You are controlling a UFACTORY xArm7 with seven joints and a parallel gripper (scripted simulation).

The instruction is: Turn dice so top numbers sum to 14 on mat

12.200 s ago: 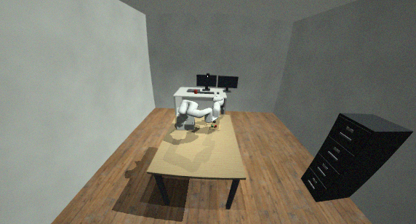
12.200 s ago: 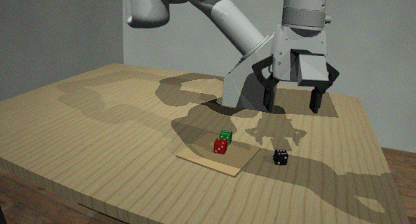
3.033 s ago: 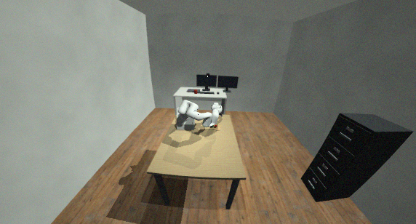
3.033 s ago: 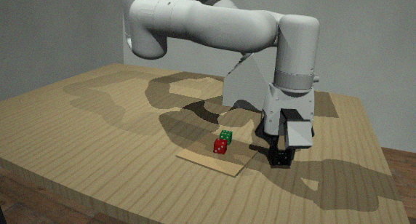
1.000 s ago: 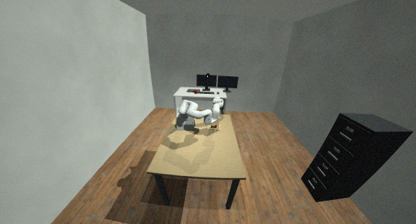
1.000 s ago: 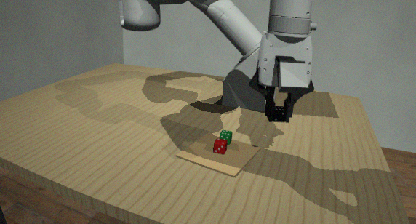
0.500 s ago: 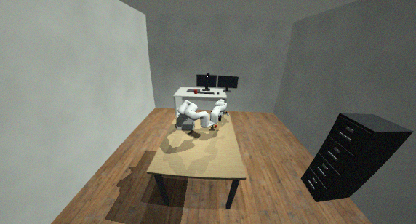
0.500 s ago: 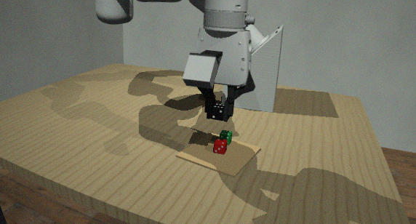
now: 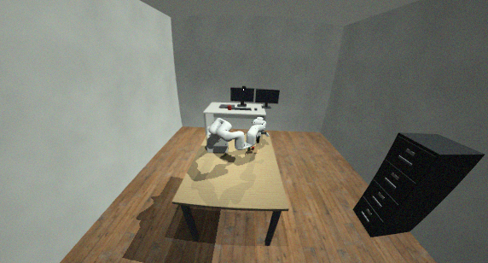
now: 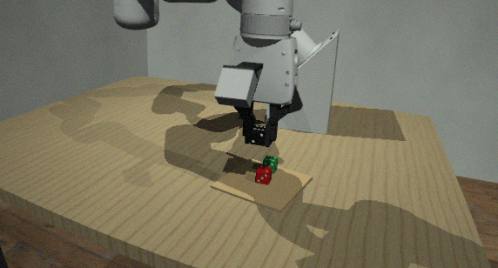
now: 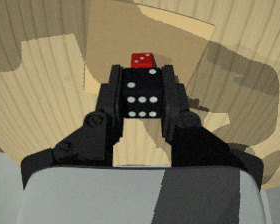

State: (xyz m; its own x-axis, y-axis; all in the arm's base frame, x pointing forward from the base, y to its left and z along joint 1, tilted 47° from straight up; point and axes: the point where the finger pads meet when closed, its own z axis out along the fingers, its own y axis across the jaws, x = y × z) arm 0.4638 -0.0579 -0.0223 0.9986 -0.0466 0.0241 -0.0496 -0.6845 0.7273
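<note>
My gripper is shut on the black die and holds it in the air, behind and above the other dice in the exterior view. In the wrist view the black die shows a face with two pips and a face with six. The red die rests on the mat; in the wrist view it shows three pips. The green die stands close behind the red one in the exterior view; the black die and fingers hide it in the wrist view.
The wooden table carries the mat and the arm's base. Arm shadows cross the table and mat. A white desk with two monitors stands beyond the table, and a black filing cabinet stands on the floor at the right.
</note>
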